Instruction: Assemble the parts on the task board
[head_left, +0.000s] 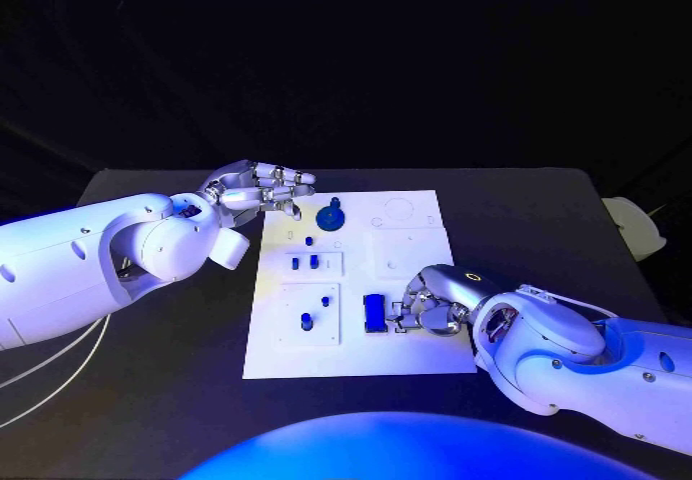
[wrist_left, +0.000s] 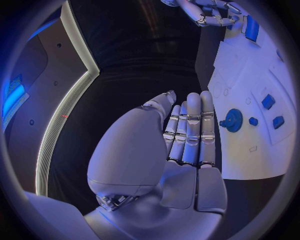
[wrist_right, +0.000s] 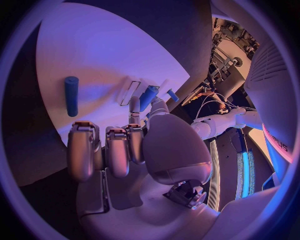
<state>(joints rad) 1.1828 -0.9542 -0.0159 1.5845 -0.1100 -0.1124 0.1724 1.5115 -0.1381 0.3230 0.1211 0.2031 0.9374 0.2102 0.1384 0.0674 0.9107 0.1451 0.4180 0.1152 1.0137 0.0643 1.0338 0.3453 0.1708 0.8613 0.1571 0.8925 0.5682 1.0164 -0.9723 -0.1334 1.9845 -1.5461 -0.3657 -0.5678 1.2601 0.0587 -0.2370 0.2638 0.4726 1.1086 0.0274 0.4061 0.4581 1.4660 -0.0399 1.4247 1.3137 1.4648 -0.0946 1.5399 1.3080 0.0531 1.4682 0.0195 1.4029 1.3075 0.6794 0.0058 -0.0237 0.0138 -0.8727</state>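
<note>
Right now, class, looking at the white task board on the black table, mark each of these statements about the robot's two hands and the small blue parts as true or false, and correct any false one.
1. The left hand hovers by the far left corner of the white task board. True.
2. The left hand grips the round blue gear. False: its fingers are extended and hold nothing; the gear sits on the board beside it.
3. The right hand rests at the board's near right part, beside the blue rectangular block. True.
4. The board lies on a white table. False: the black table is dark.
</note>
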